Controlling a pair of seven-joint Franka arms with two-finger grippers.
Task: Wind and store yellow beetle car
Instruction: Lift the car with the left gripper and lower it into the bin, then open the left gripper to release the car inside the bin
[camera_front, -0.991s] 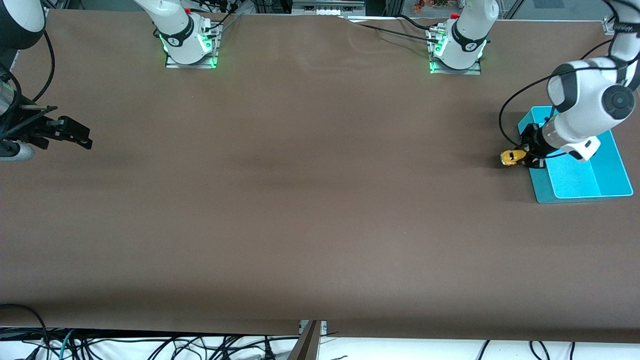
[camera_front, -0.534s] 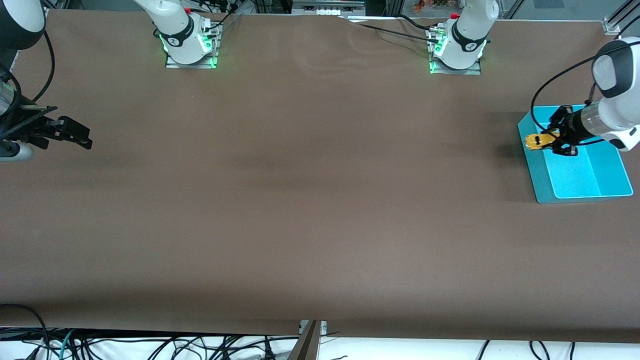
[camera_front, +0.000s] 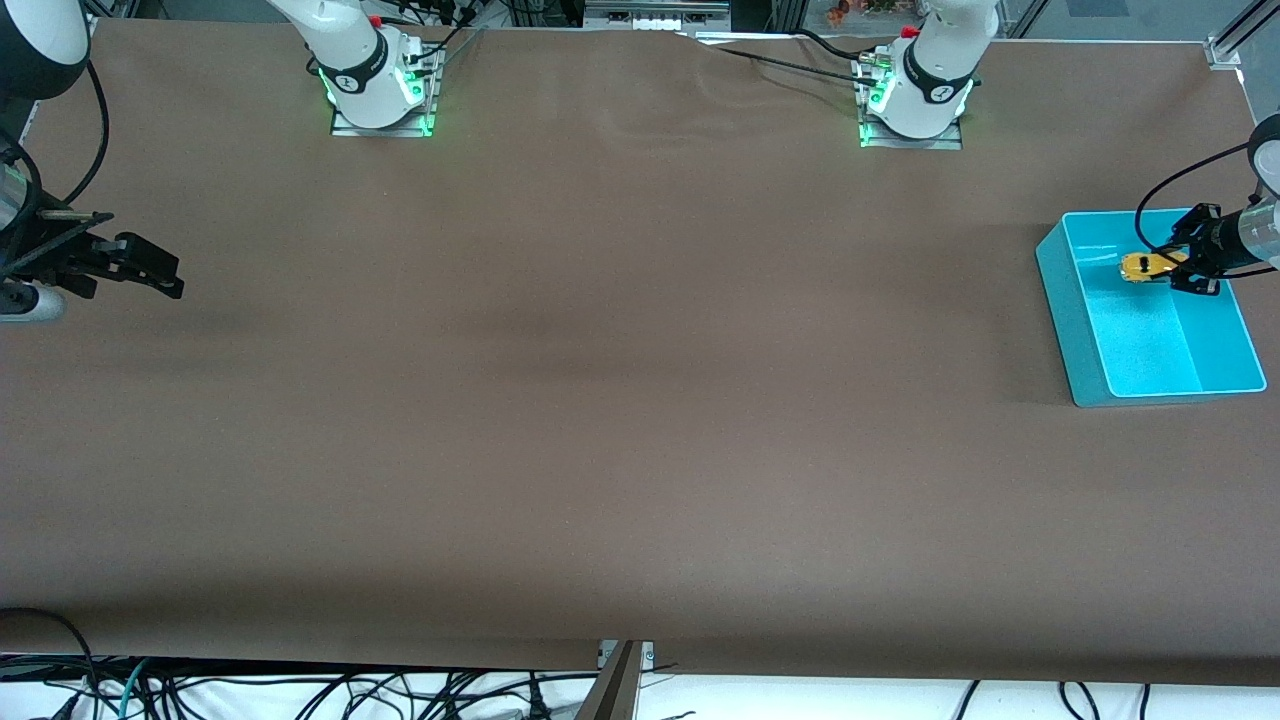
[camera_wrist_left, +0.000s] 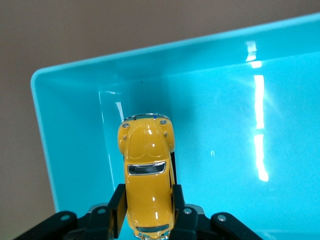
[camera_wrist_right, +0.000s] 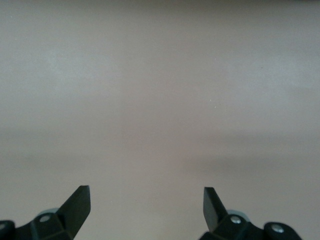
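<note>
The left gripper (camera_front: 1178, 268) was positioned over the turquoise bin (camera_front: 1062, 290) at the left arm's end of the table, above the part of the bin farther from the front camera. Its two black fingers (camera_wrist_left: 116, 210) were closed on the yellow beetle car (camera_wrist_left: 146, 172), one finger pressed against each flank of the rear half of the body. The car projected forward from the fingertips, with its rounded hood, two small headlights and dark windscreen clear of the fingers. In the front view the car (camera_front: 1140, 265) appeared as a small yellow shape just ahead of the gripper, held above the bin's interior; whether it touched the bin floor could not be determined.

In the left wrist view, the bin (camera_wrist_left: 70, 150) filled most of the field under the gripper. One inner corner and two walls lay just ahead of the car's nose. The brown table (camera_wrist_left: 75, 35) surface showed past the bin rim.

The right gripper (camera_front: 150, 270) waited over the table at the right arm's end, well apart from the bin and the car. Its fingers (camera_wrist_right: 77, 202) were spread wide, with nothing held between them. Only the bare brown table surface (camera_wrist_right: 160, 100) lay beneath the right gripper (camera_wrist_right: 147, 200).
</note>
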